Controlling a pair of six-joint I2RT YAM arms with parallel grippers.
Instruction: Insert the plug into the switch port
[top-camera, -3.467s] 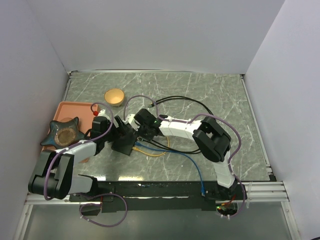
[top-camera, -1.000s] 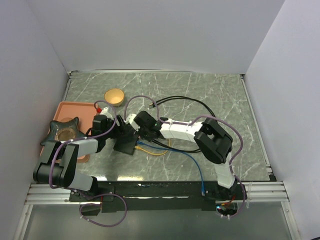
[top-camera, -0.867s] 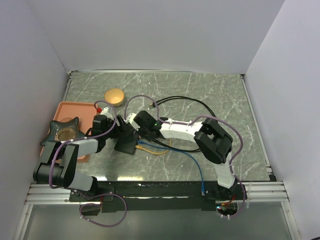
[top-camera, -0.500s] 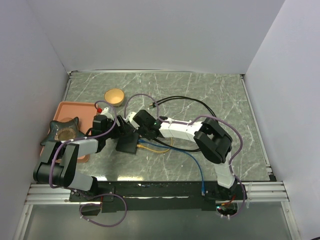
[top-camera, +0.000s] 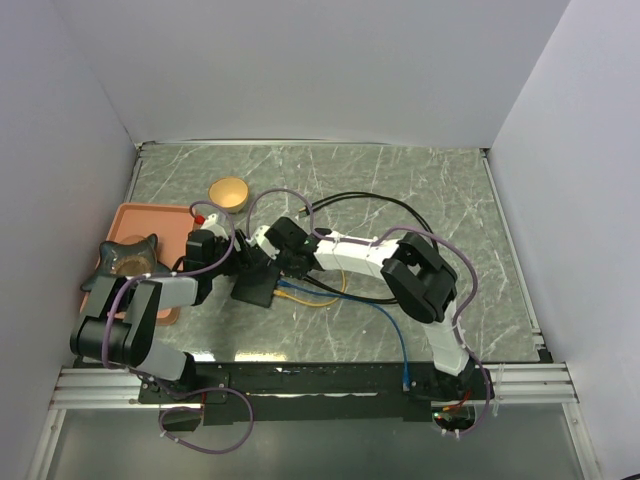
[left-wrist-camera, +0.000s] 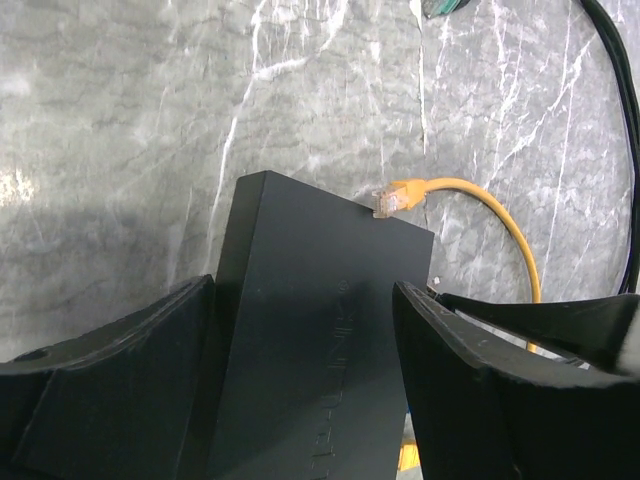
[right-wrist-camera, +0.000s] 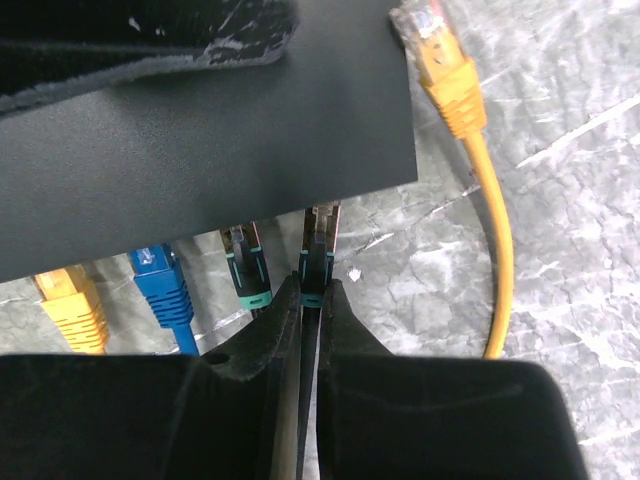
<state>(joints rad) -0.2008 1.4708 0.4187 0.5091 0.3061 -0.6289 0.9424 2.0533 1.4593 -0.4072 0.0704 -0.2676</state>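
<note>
Right gripper (right-wrist-camera: 308, 290): pinched shut on black plug (right-wrist-camera: 320, 235), nosed against port edge of switch (right-wrist-camera: 200, 130). Left gripper (left-wrist-camera: 305, 300): clasped switch by both sides, seemingly bracing it against the push, left of middle on table (top-camera: 400, 180).

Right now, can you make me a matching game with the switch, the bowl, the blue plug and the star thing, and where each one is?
Things:
1 switch
2 bowl
3 blue plug
4 star thing

Places:
a on the tray
b at the switch's edge
c in the left gripper
d on the bare table

Pairs: 1-c, 2-d, 3-b, 4-a.
</note>
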